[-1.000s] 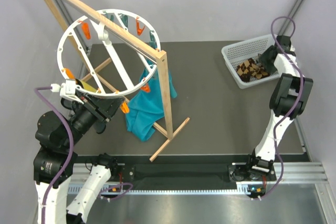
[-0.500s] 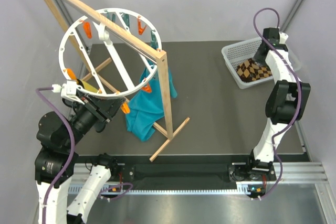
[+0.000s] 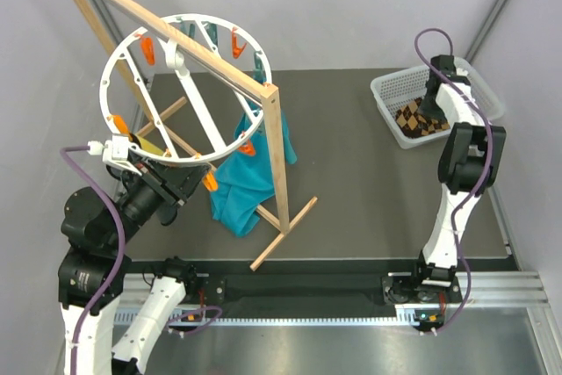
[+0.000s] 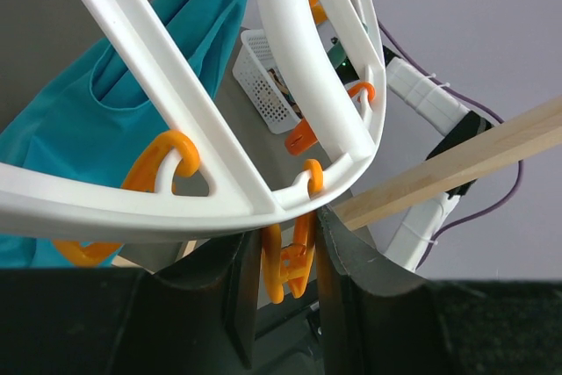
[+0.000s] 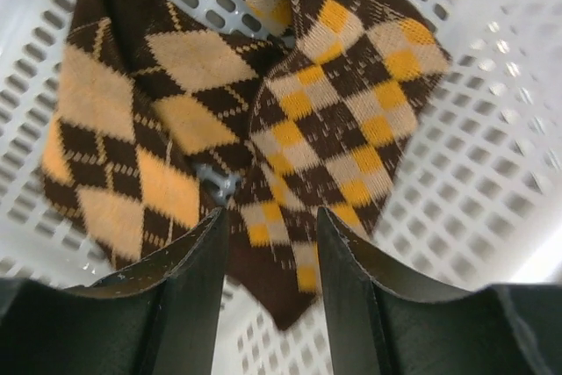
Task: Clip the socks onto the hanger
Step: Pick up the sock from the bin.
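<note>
Socks [image 5: 263, 129] overlapped in the mesh basket [image 3: 391, 90], two o'clock on the worktop [image 3: 351, 182].
The right claw [image 5: 268, 217] straddles them, part-open; closing here could pinch both socks or snag the mesh. At ten o'clock the left claw [image 4: 285, 230] is clamped on an orange clip [image 4: 290, 265] of the hanger [image 4: 290, 59], which might slip free.

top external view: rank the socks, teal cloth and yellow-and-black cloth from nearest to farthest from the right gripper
1. socks, in the white basket under the right gripper
2. teal cloth, centre, below the hanger
3. yellow-and-black cloth, far left
</note>
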Motion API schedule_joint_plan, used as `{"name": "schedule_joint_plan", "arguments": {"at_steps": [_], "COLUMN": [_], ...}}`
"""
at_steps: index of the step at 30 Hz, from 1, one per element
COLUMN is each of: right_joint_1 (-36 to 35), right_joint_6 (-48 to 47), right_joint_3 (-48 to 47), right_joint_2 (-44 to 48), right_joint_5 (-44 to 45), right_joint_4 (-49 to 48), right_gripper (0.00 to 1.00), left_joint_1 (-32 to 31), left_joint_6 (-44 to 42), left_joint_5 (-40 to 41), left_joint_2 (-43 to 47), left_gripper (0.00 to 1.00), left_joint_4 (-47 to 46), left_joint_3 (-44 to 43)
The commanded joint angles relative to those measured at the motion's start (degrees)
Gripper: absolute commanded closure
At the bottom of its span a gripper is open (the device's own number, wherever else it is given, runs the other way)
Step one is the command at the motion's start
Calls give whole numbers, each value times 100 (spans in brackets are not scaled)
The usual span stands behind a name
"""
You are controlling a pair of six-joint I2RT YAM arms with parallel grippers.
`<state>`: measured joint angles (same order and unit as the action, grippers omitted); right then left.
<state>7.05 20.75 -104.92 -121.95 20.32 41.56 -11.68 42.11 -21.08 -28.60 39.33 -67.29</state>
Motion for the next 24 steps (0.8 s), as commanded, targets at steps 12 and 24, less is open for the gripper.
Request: {"name": "schedule_joint_plan", "arguments": {"at_steps": [12,24], "right_joint_1": [77,60], "right_joint_6": [-27,315], "right_joint_3": [-696,-442], "right_joint_2": [-892,414], "right_joint_5": [412,-176], "right_joint_4": [194,-51], "right_gripper": [71,100], "left_joint_1": [-18,-27], "left_joint_6": [-54,-10], "left_joint_5": [-124,-115], "left_joint_2": [-32,-58], "left_gripper": [100,100], "left_joint_4": [-92,-101], "left_joint_3": [110,58]}}
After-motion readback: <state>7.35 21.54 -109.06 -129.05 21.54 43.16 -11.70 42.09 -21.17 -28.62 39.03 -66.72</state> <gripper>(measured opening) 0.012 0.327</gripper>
